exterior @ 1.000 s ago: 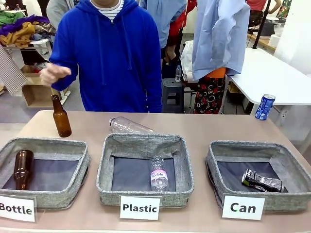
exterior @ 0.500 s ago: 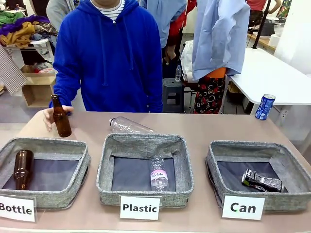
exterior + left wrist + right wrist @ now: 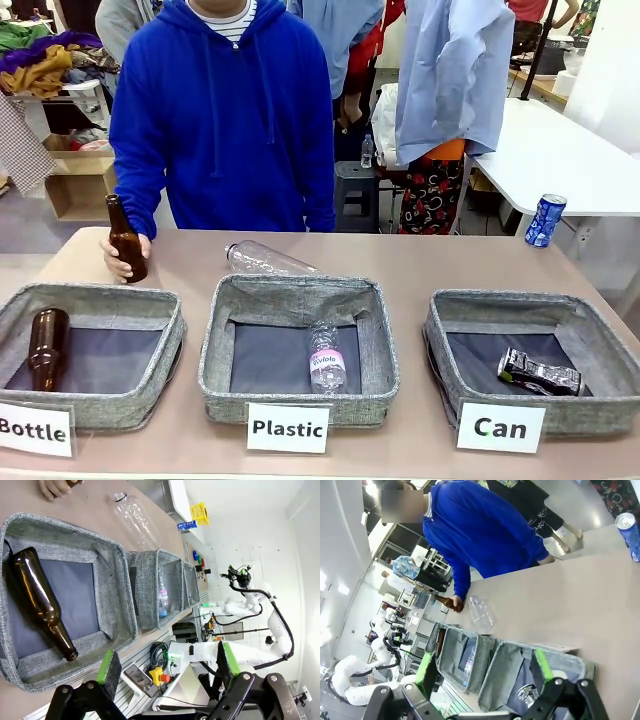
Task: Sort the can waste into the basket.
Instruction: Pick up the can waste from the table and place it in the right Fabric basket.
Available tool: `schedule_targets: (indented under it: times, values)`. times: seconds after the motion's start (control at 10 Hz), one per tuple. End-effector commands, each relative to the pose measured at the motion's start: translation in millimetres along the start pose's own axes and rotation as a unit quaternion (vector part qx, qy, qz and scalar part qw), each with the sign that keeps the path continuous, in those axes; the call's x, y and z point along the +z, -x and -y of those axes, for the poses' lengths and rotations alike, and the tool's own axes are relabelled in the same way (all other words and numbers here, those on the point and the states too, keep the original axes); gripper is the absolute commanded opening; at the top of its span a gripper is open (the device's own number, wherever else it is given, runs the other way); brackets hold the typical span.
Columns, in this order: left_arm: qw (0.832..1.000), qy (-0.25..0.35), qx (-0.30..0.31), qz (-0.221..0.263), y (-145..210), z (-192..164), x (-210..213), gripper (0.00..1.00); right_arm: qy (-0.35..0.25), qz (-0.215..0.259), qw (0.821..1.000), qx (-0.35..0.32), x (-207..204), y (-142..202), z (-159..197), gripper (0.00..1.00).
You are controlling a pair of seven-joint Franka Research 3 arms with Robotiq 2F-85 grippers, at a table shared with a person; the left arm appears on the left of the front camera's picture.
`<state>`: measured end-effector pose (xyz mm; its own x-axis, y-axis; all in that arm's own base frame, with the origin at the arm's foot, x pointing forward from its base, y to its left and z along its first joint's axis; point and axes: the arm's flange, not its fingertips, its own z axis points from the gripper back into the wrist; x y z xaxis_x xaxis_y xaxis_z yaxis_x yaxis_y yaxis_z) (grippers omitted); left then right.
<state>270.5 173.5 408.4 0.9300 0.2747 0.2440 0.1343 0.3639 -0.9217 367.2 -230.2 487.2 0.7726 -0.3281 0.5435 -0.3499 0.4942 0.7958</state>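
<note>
- The left gripper (image 3: 167, 669) hangs above the table's left end with its jaws spread wide and nothing between the green pads (image 3: 109, 666).
- The right gripper (image 3: 484, 672) is likewise wide open and empty, high above the right side.
- A crushed black-and-silver can (image 3: 540, 372) lies flat inside the grey basket (image 3: 590, 412) with the "Can" card (image 3: 500, 427).
- A blue can (image 3: 545, 220) stands upright at the table's far right corner, well apart from that basket.
- The person's hand (image 3: 118, 260) wraps around a standing brown bottle (image 3: 124, 238) at the far left.
- A clear plastic bottle (image 3: 265, 259) lies on its side just behind the middle basket (image 3: 300, 408).
- Another brown bottle (image 3: 46, 347) lies in the left basket (image 3: 120, 412).
</note>
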Motion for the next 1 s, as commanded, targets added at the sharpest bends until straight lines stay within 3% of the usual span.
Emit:
schedule_targets:
  times: [0.0, 0.1, 0.2, 0.3, 0.4, 0.5, 0.6, 0.8, 0.9]
  values:
    - [1.0, 0.0, 0.004, -0.004, 2.2, 2.0, 1.6, 1.0, 0.0, 0.0, 1.0, 0.0, 0.1, 0.0, 0.1, 1.0]
    - [1.0, 0.0, 0.0, 0.0, 0.0, 0.0, 0.0, 1.0, 0.062, 0.016, 0.993, 0.096, 5.8, 1.7, 3.3, 1.0]
    - [0.999, 0.044, 0.006, 0.019, 3.0, 33.9, 28.9, 1.0, 0.098, 0.029, 0.981, 0.166, 3.8, -12.9, 22.2, 1.0]
    - [0.995, 0.093, 0.0, 0.038, 10.6, 66.8, 66.5, 1.0, 0.093, 0.047, 0.971, 0.215, 2.9, -28.3, 43.3, 1.0]
    - [0.989, 0.136, -0.015, 0.056, 22.0, 95.5, 107.0, 1.0, 0.118, 0.096, 0.946, 0.287, 5.5, -42.4, 64.3, 1.0]
    - [0.982, 0.171, -0.03, 0.077, 37.9, 116.9, 151.5, 1.0, 0.138, 0.108, 0.911, 0.372, 3.4, -53.2, 90.0, 1.0]
    - [0.972, 0.214, -0.038, 0.086, 46.5, 125.6, 182.0, 1.0, 0.141, 0.095, 0.901, 0.398, -3.3, -57.4, 114.8, 1.0]
    - [0.952, 0.285, -0.03, 0.104, 46.5, 122.7, 216.0, 1.0, 0.143, 0.042, 0.922, 0.357, -17.9, -60.5, 167.1, 1.0]
    - [0.945, 0.306, -0.014, 0.114, 42.7, 114.3, 222.8, 1.0, 0.173, 0.011, 0.932, 0.319, -18.1, -56.6, 184.3, 1.0]
